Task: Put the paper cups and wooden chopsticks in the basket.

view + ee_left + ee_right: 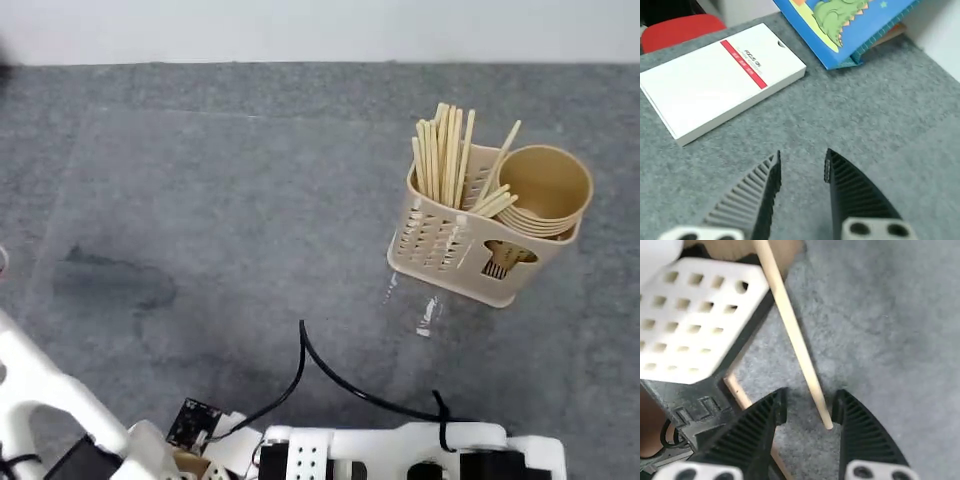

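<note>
a thin pale wooden chopstick point(795, 335) ends between the parted, empty jaws of the right gripper point(810, 397), well apart from the slotted beige plastic basket point(450, 250) holding stacked tan paper cups point(545, 185); a skewed pinch could flick it away; the left gripper point(802, 157) gapes, empty

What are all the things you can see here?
Beige slotted plastic basket: one, on the grey mat.
Wooden chopsticks: a bunch, pale, upright in the basket.
Tan paper cups: one nested stack, in the basket.
Single wooden chopstick: one, pale, end between the right pincer's fingers.
White flat box: one, red stripe, on the mat.
Blue dinosaur picture book: one, beyond the box.
Black cable: one, near the arms.
Left pincer: black, open.
Right pincer: black, open.
</note>
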### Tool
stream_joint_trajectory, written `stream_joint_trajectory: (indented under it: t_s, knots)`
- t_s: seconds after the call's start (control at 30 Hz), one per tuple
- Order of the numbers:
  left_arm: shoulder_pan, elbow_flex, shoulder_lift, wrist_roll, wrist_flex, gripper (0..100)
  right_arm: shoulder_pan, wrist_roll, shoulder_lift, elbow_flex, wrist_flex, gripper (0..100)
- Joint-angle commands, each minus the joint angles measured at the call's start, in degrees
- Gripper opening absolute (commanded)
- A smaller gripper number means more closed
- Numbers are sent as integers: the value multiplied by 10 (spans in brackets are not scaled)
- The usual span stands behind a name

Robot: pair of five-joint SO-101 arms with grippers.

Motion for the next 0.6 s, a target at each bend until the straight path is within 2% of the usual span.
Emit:
stream_joint_trajectory:
  t_s: [0.0,0.17,0.3,0.57]
  knots:
    - [-11,-33,-3,2,1,141,-1,-5,15,-13,-11,158]
    - [-11,-34,-2,-11,1,141,32,-5,16,-13,-10,144]
    - [-14,-33,1,-13,1,141,73,-2,15,-13,-8,9]
    - [-16,-34,1,-14,1,141,98,-2,15,-14,8,9]
